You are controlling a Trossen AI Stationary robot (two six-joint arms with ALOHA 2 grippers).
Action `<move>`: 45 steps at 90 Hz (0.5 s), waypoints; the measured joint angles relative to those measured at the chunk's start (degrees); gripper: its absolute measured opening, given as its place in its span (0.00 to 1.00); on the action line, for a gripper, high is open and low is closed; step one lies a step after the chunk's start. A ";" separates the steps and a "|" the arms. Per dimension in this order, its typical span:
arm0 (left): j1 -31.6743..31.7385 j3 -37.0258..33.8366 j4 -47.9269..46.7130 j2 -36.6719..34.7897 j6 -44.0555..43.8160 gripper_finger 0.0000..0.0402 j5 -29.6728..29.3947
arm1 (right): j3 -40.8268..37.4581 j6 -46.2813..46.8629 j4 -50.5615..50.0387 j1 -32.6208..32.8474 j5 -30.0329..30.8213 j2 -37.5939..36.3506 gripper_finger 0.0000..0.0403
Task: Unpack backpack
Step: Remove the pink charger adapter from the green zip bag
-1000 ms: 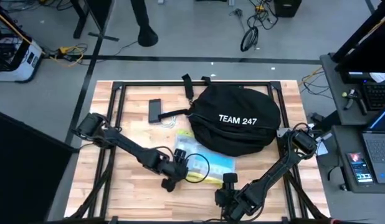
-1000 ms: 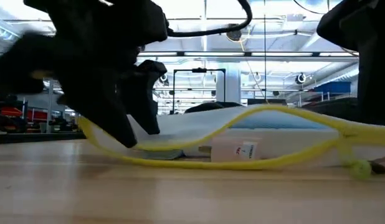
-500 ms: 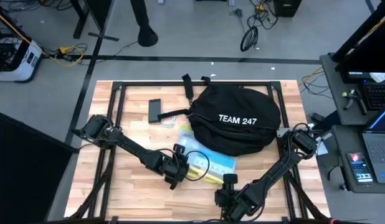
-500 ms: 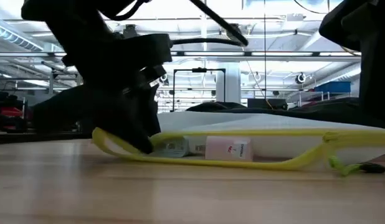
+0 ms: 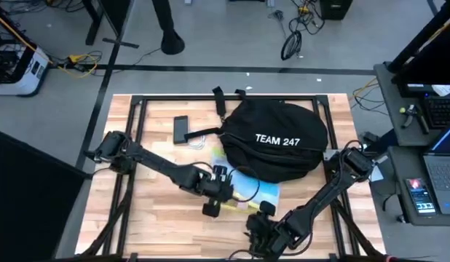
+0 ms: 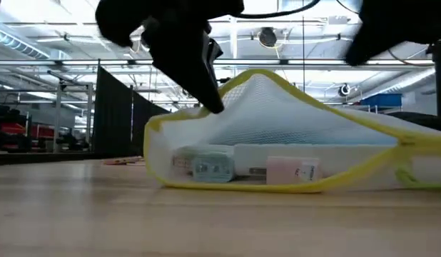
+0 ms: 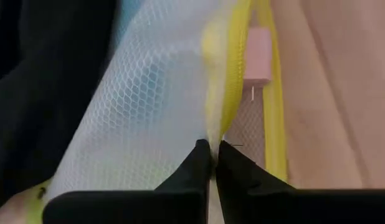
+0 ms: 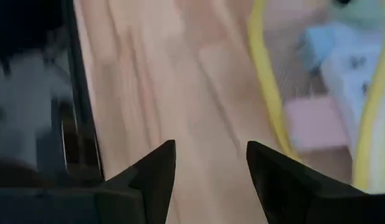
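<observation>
The black backpack (image 5: pixel 276 138) with white "TEAM 247" lettering lies at the table's far middle. In front of it lies a white mesh pouch (image 5: pixel 248 195) with yellow trim, its bottom on the wood (image 6: pixel 235 187). A pink box (image 6: pixel 292 171) and a pale blue item (image 6: pixel 213 168) show inside. My left gripper (image 7: pixel 211 152) is shut on the pouch's yellow edge. My right gripper (image 8: pixel 211 149) stands open over bare wood just near of the pouch (image 8: pixel 342 93), holding nothing. My left gripper pinches the pouch's yellow-trimmed upper edge (image 7: pixel 225 127) between its two fingertips. In the low view the fingers (image 6: pixel 206 96) slant down onto it from above. That edge is raised into a peak (image 6: pixel 256 75) while the pouch's bottom stays on the table.
A small dark flat device (image 5: pixel 181 129) and a white cable (image 5: pixel 196 141) lie at the far left of the table. A black metal frame (image 5: pixel 137 116) runs around the tabletop. Bare wood (image 5: pixel 156 218) shows at the near left.
My left gripper has gone toward the table's right edge and risen, and has closed on the pouch's yellow edge. The pouch, flat half a second ago, now stands tented up at that edge, and it has slid a little to the right.
</observation>
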 joint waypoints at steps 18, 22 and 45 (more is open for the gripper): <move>0.70 0.24 -1.99 -0.05 3.56 0.00 4.54 | -0.04 8.32 -1.90 -4.58 5.97 3.50 0.45; 0.69 0.24 -2.60 -0.09 4.75 0.00 5.02 | -0.04 8.35 -1.87 -5.70 5.98 4.64 0.45; 0.69 0.26 -5.18 -0.09 9.17 0.00 5.42 | -0.05 8.62 -0.33 -8.91 1.71 8.42 0.45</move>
